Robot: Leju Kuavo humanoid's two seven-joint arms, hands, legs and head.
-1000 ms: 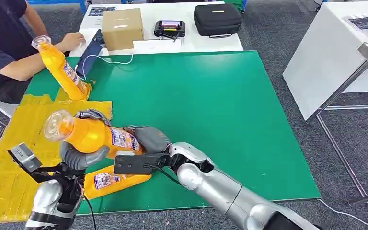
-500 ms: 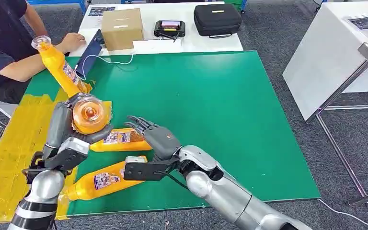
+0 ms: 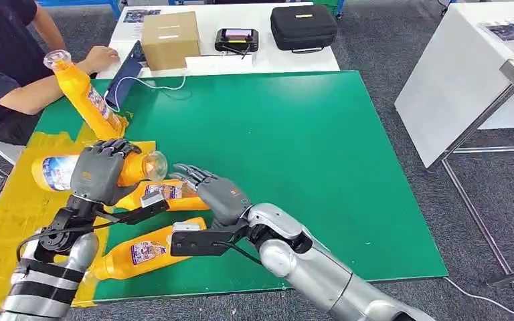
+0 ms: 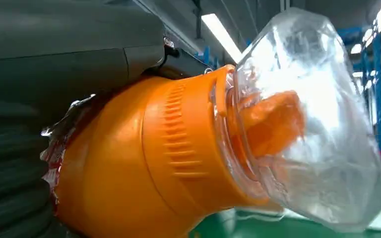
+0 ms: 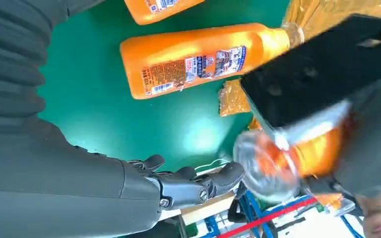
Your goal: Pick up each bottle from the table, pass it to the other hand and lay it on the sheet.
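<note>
- Left hand (image 3: pixel 99 172) grips an orange bottle (image 3: pixel 73 168) around its middle and holds it level above the yellow sheet (image 3: pixel 7 234); the clear cap (image 3: pixel 154 164) points toward the green mat (image 3: pixel 274 160), the base out past the hand's other side.
- From the left wrist, that same bottle (image 4: pixel 144 163) crowds the lens, its clear cap (image 4: pixel 307 124) outermost and the hand (image 4: pixel 54 64) wrapped over the body.
- Right hand (image 3: pixel 215 190) is empty, fingers spread and extended toward the held bottle's cap, close to it but apart.
- From the right wrist, the right hand's fingers (image 5: pixel 188 183) are plainly apart and hold nothing.
- A second bottle (image 3: pixel 167 194) lies on its side on the mat, just beside the right hand's fingers.
- A third bottle (image 3: pixel 147 252) lies on its side at the mat's near edge, by the sheet, partly under the right arm.
- A fourth bottle (image 3: pixel 83 97) leans tilted at the far corner of the sheet, cap up.
- A person (image 3: pixel 7 60) sits at the far left corner, hand by a tablet (image 3: pixel 126 72).
- On the white table beyond: a cardboard box (image 3: pixel 169 40), a small device (image 3: pixel 237 39), a black case (image 3: pixel 304 27).
</note>
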